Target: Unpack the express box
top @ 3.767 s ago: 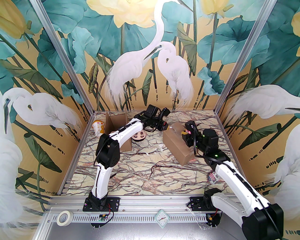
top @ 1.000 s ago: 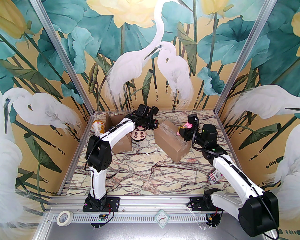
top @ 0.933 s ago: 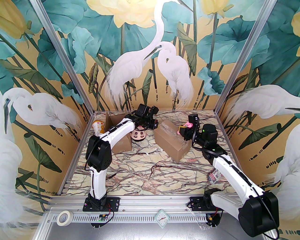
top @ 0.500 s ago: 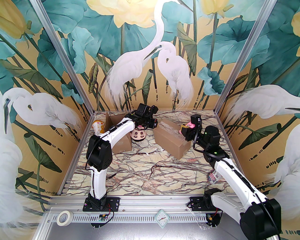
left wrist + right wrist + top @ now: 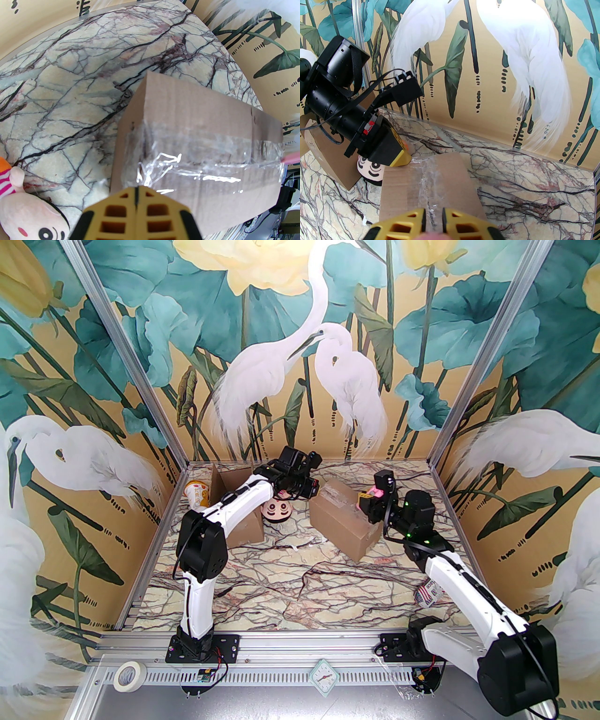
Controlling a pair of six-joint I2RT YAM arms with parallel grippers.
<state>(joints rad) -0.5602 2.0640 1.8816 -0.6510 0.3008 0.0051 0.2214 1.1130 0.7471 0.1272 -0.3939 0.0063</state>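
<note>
I held my shut left hand [image 5: 137, 191] against the express box [image 5: 199, 110] so my right hand [image 5: 434, 214], pinching a pink tool [image 5: 373, 493], could slit its tape [image 5: 206, 152].

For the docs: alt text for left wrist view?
Shut yellow left hand at bottom centre, tips at the near end of a cardboard box sealed with clear tape. Plush doll at lower left on the marble table; tip of a pink tool at the right edge.

box [image 5: 344, 523]: brown (clear tape [image 5: 199, 152]) | table [image 5: 300, 587]: cream marble, dk veins | doll [image 5: 277, 511]: pink | tool [image 5: 293, 159]: pink
</note>
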